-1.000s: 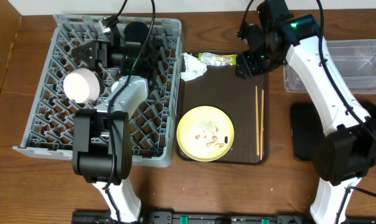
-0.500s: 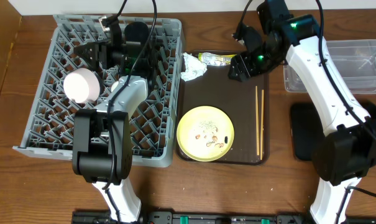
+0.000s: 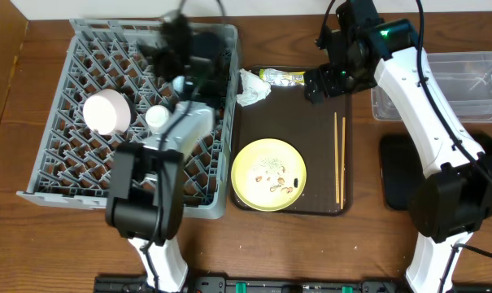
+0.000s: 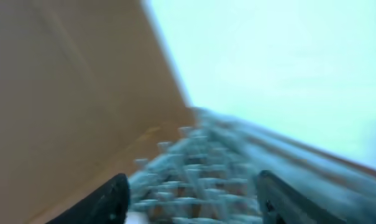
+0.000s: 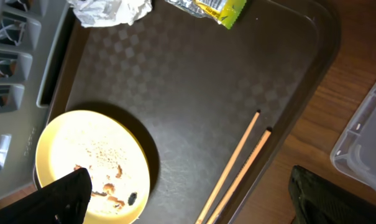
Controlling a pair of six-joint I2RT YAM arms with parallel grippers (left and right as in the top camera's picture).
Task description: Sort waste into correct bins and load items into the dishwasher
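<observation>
Below the right hand (image 5: 189, 186), whose fingers (image 5: 63, 199) stand wide apart with nothing between them, lies the brown tray (image 5: 194, 81) on the counter (image 3: 367, 236). Just to that hand's left, at the tray's far edge, is the wrapper (image 5: 215, 9), and further left the crumpled napkin (image 5: 110, 11), close beside the rack (image 5: 20, 56). Nearer the base than the hand, the two chopsticks (image 5: 237, 162) lie side by side along the tray's right side. Left of them sits the yellow plate (image 5: 91, 165), carrying scraps (image 5: 110, 196). To the hand's right, off the tray, is the clear tub (image 3: 449, 89), and the black tub (image 3: 396, 171) lies on the counter nearer the base. The left hand (image 4: 191, 199) hangs over the rack's far edge. Its wrist view is badly blurred, but the fingers (image 4: 113, 199) show spread apart, with only rack pegs seen between them. Nearer the base than this hand, a pinkish bowl (image 3: 107, 112) sits in the rack, and a white cup (image 3: 156, 117) sits close to the bowl's right.
</observation>
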